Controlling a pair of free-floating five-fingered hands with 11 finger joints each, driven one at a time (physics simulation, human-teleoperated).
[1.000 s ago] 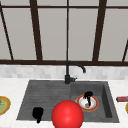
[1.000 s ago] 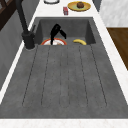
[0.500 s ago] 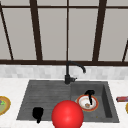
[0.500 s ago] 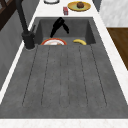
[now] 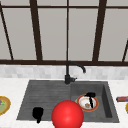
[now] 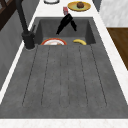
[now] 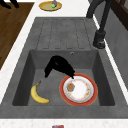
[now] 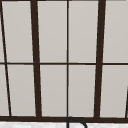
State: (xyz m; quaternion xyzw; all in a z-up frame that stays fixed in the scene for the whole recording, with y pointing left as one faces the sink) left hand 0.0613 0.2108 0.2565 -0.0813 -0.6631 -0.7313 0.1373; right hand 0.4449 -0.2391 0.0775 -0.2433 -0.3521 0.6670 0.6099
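Note:
My right hand [image 5: 90, 98] hangs in the sink basin [image 7: 37, 60] with straight fingers pointing down, and its fingertips [image 7: 72, 75] are above a red-rimmed white plate [image 7: 82, 91]. The plate [image 5: 83, 101] lies on the basin floor with a small brown scrap [image 7: 71, 86] on it. A banana [image 7: 38, 95] lies beside the plate, apart from the hand [image 6: 65, 22]. My left hand [image 5: 37, 114] hovers open out in front of the counter and holds nothing. A big red ball [image 5: 67, 115] sits low in the front view, before the sink's front edge.
A black faucet [image 5: 68, 75] stands behind the sink. The ribbed draining board [image 6: 65, 75] fills the sink's left half. A yellow plate with green food [image 7: 51, 5] is on the left counter. On the right counter are a red can [image 6: 65, 10] and a yellow plate with a brown item [image 6: 79, 5].

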